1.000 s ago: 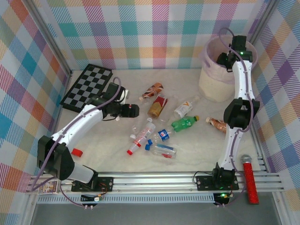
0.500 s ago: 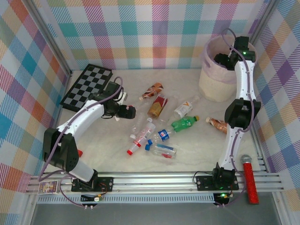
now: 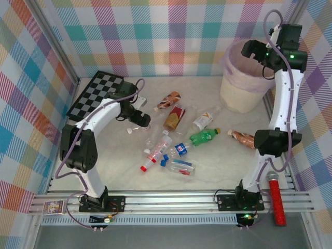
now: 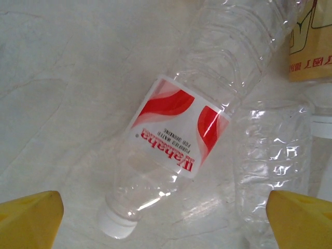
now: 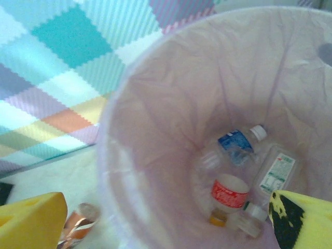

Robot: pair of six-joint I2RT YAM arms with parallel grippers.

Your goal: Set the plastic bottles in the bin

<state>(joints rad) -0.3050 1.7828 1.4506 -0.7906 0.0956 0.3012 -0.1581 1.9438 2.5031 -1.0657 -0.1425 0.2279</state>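
Observation:
Several plastic bottles lie on the table: a brown one [image 3: 169, 99], a red-labelled one [image 3: 175, 116], a green one [image 3: 205, 136], a blue-labelled one [image 3: 179, 149] and another brown one [image 3: 241, 138]. My left gripper [image 3: 139, 120] [image 4: 165, 212] hovers open over a clear bottle with a red and white label [image 4: 179, 129], its white cap between the yellow fingers [image 4: 28, 218]. My right gripper [image 3: 254, 49] [image 5: 166, 218] hangs open above the bin [image 3: 228, 70] [image 5: 155, 104]. Inside lie a blue-labelled bottle [image 5: 236, 142] and a red-labelled one [image 5: 228, 192].
A checkerboard [image 3: 97, 96] lies at the back left beside the left arm. A red brush-like stick [image 3: 276, 199] rests on the front rail at the right. Plaid walls close in the back and sides. A brown bottle [image 5: 78, 228] lies just outside the bin.
My right gripper has opened and risen up and to the right, out of the bin. My left gripper has swung back and turned down over the clear bottle, opening fully.

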